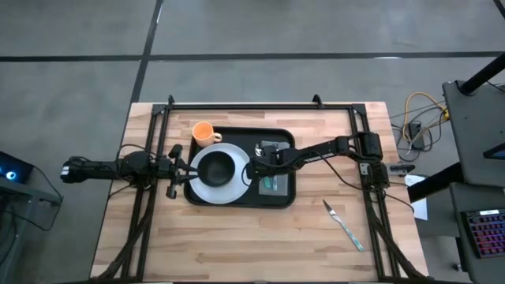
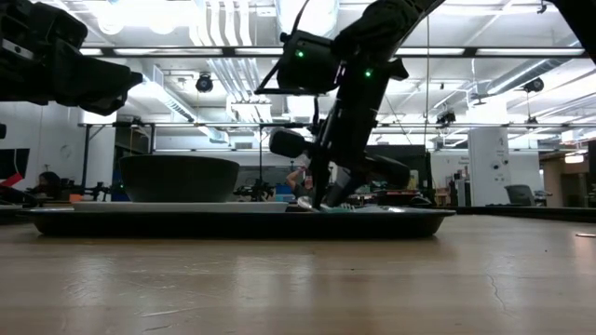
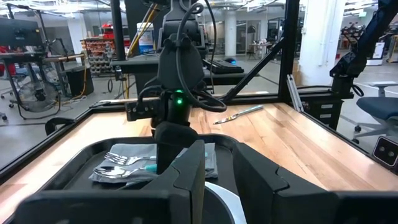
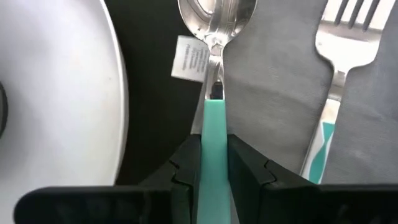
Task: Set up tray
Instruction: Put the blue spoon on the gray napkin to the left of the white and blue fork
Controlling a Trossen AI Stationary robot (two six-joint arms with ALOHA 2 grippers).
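spoon in the right jaws, over the tray

your wooden surface (image 1: 260, 237) sits inside a black frame on a grey floor, and the low view looks past it into a bright workshop with ceiling lights. the tray (image 1: 284, 197) lies flat near the middle of the surface, toward its far side. on it you have a white plate (image 1: 229, 189) carrying a black bowl (image 1: 216, 167), and beside the plate a grey napkin (image 4: 273, 74) with a fork (image 4: 342, 43) lying on it. an orange cup (image 1: 203, 132) stands at the tray's far left corner; you cannot tell from above whether it rests on the rim or just off it. a knife (image 1: 343, 225) with a teal handle lies on the bare wood, well apart from the tray on the right.

your right gripper (image 4: 212, 155) is down over the tray's right part, its jaws narrow and clamped on the teal handle of a spoon (image 4: 214, 25). the spoon's bowl lies at the napkin's edge, next to a small white tag (image 4: 189, 59).

your left gripper (image 1: 183, 170) hovers at the tray's left edge, its fingertips above the plate's left part, with its jaws narrow and nothing between them.
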